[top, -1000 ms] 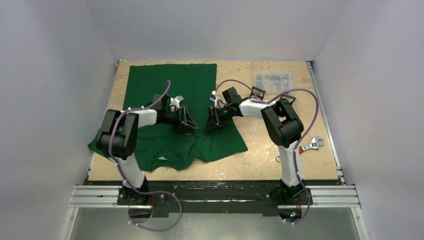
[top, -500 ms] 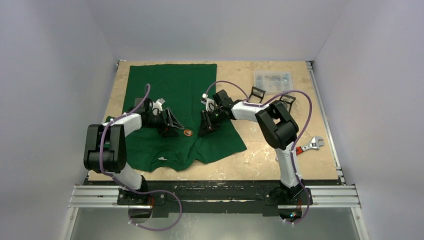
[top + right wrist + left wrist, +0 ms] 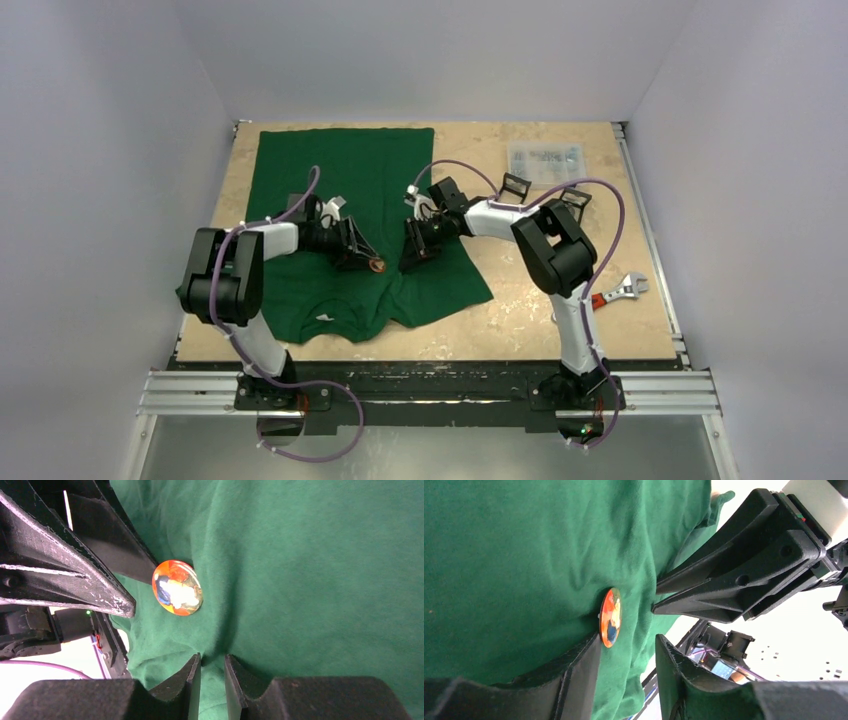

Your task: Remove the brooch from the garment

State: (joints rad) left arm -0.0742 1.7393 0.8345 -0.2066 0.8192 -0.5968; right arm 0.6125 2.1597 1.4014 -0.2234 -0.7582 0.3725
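L gripper [image 3: 626, 641] jaws apart, 1 finger just by brooch [image 3: 610, 617] on garment [image 3: 514, 555].

Soft, even light, faint shadows — top view sharp, wrist views blurred up close, blown white beyond the garment [image 3: 514, 555].

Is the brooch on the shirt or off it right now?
On. The brooch sits against the green T-shirt, with fabric puckered around it and no gap showing between them.

From my station the garment [image 3: 310, 555] looked like matt green cloth. The brooch [image 3: 177, 587] shone glossy and smooth.
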